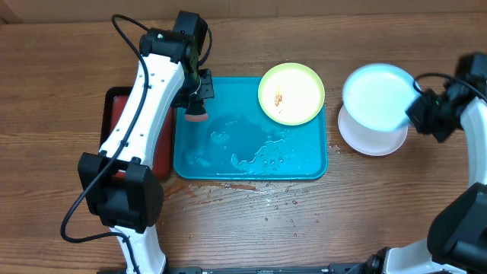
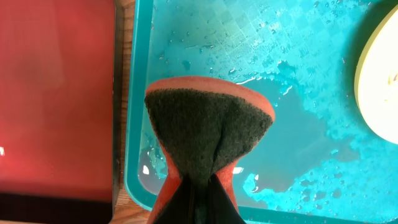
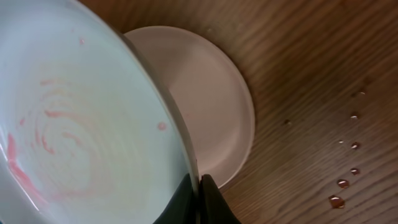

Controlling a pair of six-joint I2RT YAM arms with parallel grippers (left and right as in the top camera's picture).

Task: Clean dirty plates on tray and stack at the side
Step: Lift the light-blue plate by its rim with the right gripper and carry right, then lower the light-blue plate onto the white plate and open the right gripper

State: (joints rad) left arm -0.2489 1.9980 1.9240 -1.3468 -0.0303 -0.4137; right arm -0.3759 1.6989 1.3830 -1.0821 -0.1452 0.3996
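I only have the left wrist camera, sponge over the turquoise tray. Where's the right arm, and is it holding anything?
Observer: It's right of the tray, off it; the right gripper is shut on the light blue plate, tilted over the white plate on the table.
Operator: Is that blue plate clean?
Observer: No, the right wrist view shows faint red smears on it.
Operator: What's left on the tray?
Observer: Only the yellow-green plate, at its far right corner, with an orange smear.
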